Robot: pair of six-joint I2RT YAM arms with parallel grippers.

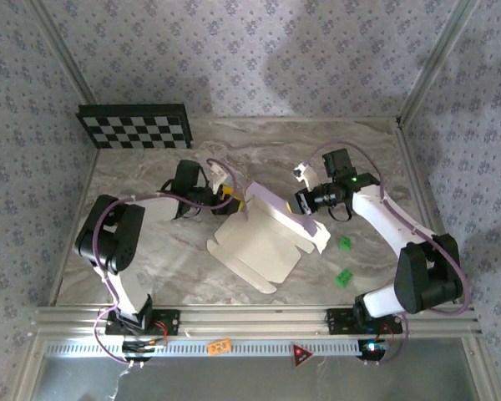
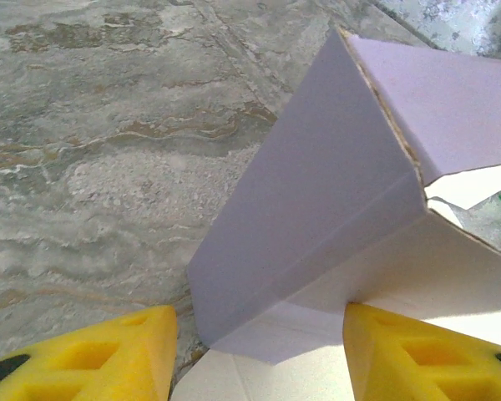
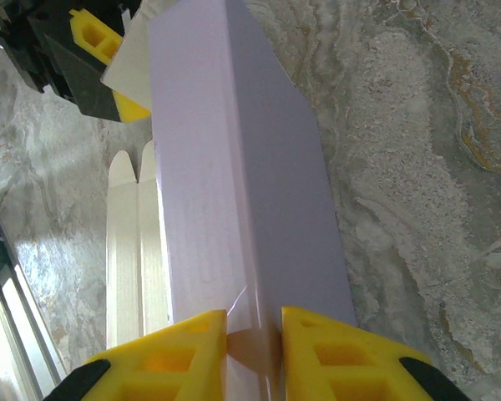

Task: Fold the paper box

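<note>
The paper box (image 1: 263, 244) lies mid-table as a pale, partly folded sheet with its far side panel raised. My right gripper (image 1: 306, 209) is shut on that raised lavender panel (image 3: 234, 167). In the right wrist view the yellow fingers (image 3: 171, 359) pinch the panel's folded ridge at my right gripper (image 3: 255, 351). My left gripper (image 1: 225, 197) sits at the panel's far-left end. Its yellow fingers (image 2: 108, 355) stand wide apart, open, at my left gripper (image 2: 259, 363), with the box's corner flap (image 2: 317, 192) rising between them, not pinched.
A checkerboard panel (image 1: 134, 125) leans at the back left. Two small green blocks (image 1: 345, 243) (image 1: 343, 278) lie to the right of the box, near the right arm. Metal rails edge the marble table (image 1: 134, 251).
</note>
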